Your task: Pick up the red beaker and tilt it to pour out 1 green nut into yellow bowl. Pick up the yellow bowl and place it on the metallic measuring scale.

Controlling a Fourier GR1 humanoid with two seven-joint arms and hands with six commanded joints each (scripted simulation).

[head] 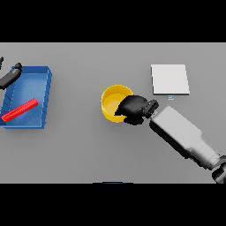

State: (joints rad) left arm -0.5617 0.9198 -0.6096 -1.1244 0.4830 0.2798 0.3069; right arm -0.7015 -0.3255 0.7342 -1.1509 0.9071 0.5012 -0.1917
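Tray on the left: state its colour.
Blue, seen in the head view: the tray holds a red beaker lying on its side.

lighting even and diffuse across the grey table (88,150); no glare. shadows faint, only a soft dark patch inside the yellow bowl (114,102) under the right hand (134,109). edges undistorted.

Yellow bowl, red beaker, scale.
I see the yellow bowl (114,100) upright mid-table; the red beaker (19,110) lies flat far left; the pale scale (170,79) sits right.
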